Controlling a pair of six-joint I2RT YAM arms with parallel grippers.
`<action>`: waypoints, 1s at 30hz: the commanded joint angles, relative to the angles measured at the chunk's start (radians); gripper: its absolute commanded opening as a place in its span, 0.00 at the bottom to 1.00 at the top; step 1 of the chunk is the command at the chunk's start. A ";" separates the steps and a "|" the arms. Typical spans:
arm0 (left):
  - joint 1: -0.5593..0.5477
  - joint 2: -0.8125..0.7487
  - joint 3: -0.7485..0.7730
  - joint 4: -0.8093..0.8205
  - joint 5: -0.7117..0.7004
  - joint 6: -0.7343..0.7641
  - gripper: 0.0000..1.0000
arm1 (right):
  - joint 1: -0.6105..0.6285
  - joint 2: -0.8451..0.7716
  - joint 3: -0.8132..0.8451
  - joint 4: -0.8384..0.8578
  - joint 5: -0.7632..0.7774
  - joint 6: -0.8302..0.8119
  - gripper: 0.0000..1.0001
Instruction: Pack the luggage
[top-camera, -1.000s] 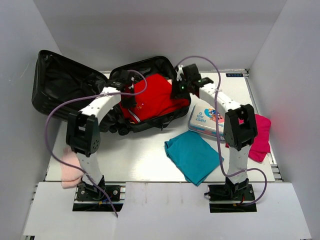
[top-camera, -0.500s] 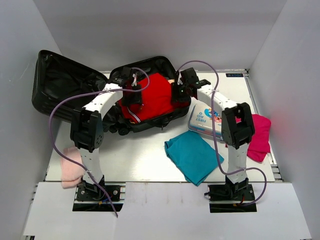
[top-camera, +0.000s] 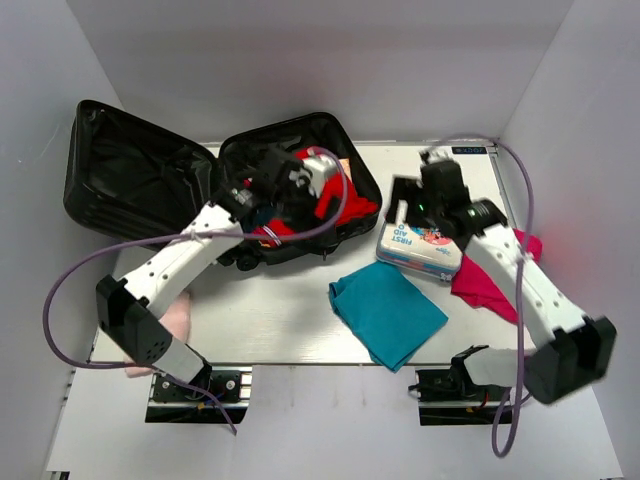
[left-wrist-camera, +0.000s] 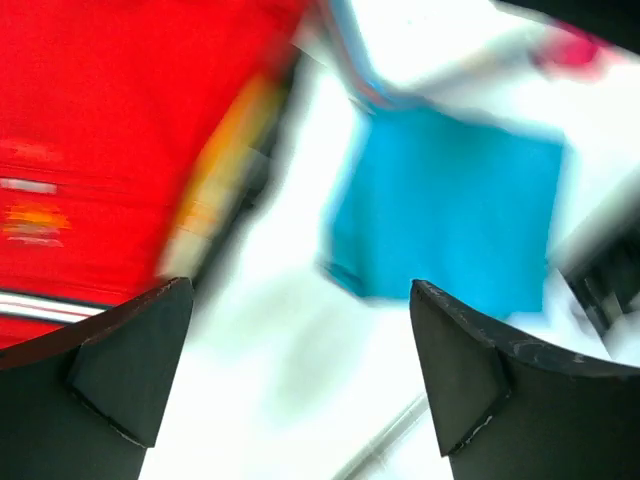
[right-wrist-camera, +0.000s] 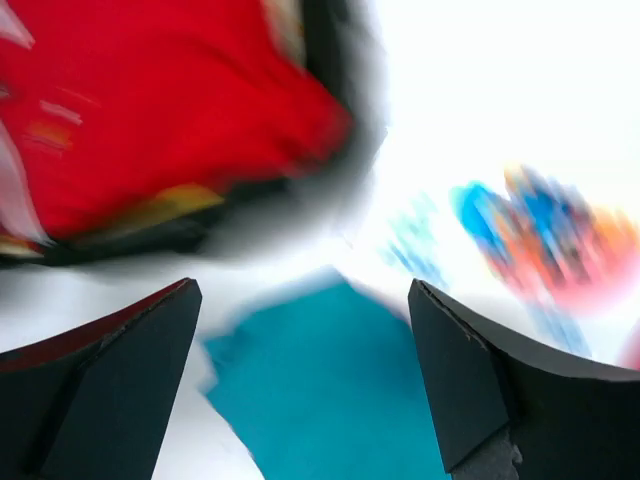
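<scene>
The luggage (top-camera: 130, 180) lies open at the back left, a black clamshell with its lid spread to the left. A red garment (top-camera: 350, 205) lies in its right half and shows blurred in the left wrist view (left-wrist-camera: 110, 130) and the right wrist view (right-wrist-camera: 150, 110). My left gripper (top-camera: 290, 185) hovers over that half, open and empty (left-wrist-camera: 300, 290). My right gripper (top-camera: 405, 200) hangs between the luggage and the first-aid tin (top-camera: 420, 245), also open and empty (right-wrist-camera: 302, 290). Both wrist views are smeared by motion.
A teal cloth (top-camera: 385, 310) lies on the white table in front of the luggage, seen blurred beyond both sets of fingers (left-wrist-camera: 450, 200) (right-wrist-camera: 330, 400). A magenta cloth (top-camera: 490, 285) lies at the right, under the right arm. A pale pink cloth (top-camera: 175, 315) lies front left.
Both grippers opened and came off the red garment, which stays in the luggage. The right arm swung right toward the tin; the left arm stretched out over the luggage.
</scene>
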 joint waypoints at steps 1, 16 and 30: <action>-0.079 -0.036 -0.164 -0.025 0.182 0.030 1.00 | -0.013 -0.126 -0.184 -0.159 0.242 0.134 0.90; -0.300 -0.080 -0.779 0.662 -0.022 -0.442 1.00 | -0.018 -0.531 -0.467 -0.363 0.223 0.239 0.90; -0.426 0.142 -0.764 0.827 -0.378 -0.529 0.92 | -0.015 -0.588 -0.517 -0.389 0.224 0.283 0.90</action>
